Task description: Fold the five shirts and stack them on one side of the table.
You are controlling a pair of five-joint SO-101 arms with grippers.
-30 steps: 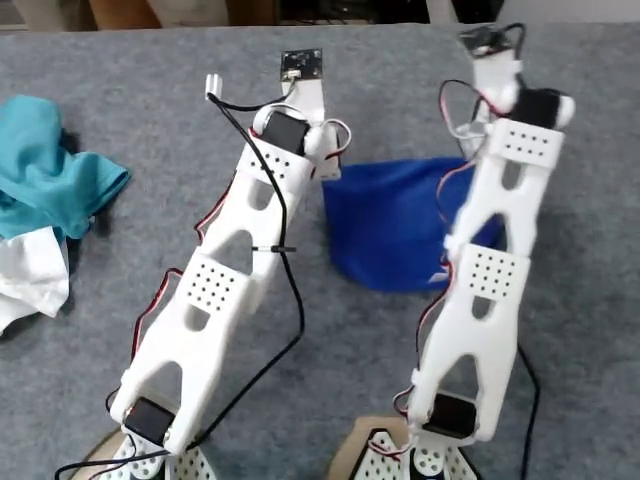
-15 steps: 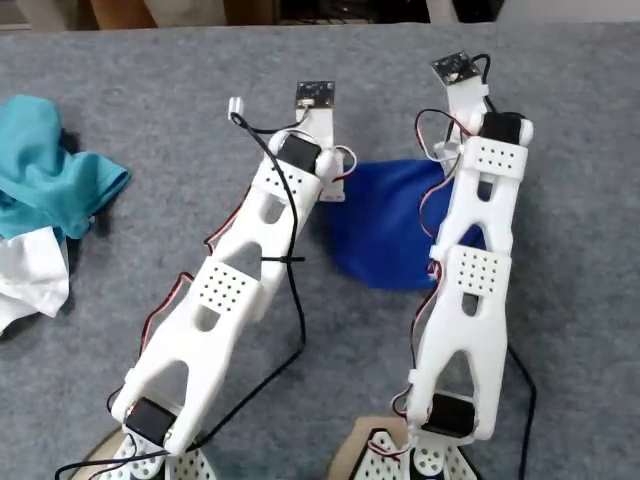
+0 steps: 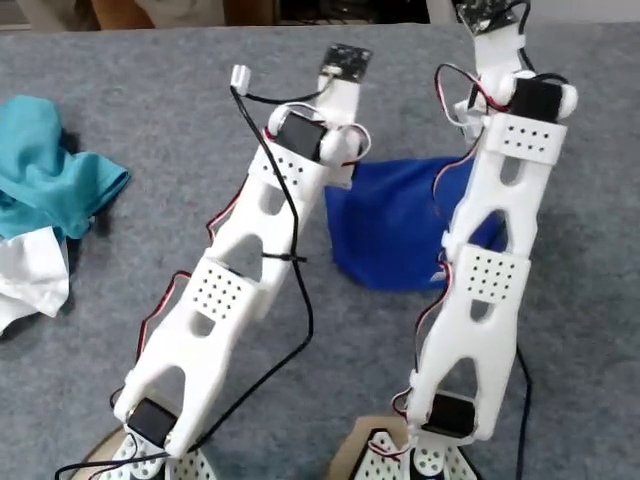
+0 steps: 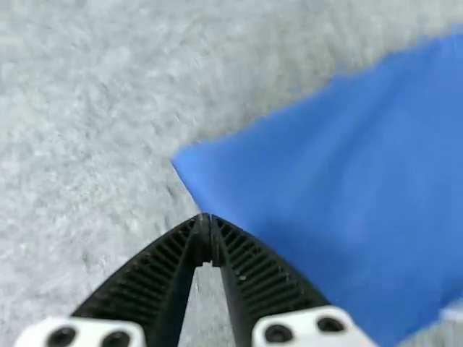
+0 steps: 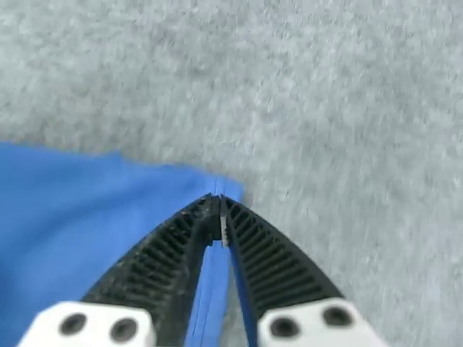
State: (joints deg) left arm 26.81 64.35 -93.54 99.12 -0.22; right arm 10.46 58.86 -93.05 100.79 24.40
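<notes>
A folded blue shirt lies flat on the grey table between my two arms. My left gripper is shut, its tips meeting just beside the blue shirt near its far left corner, with no cloth seen between the tips. My right gripper is shut too, tips together at the far right corner of the blue shirt. Blue cloth shows beneath its fingers. At the table's left edge a crumpled teal shirt lies over a crumpled white shirt.
Grey carpet-like table cover is bare at the back and around the blue shirt. Black and red cables hang along both arms. The arm bases stand at the front edge.
Both arms have just risen a little. The blue shirt has kept its place and shape.
</notes>
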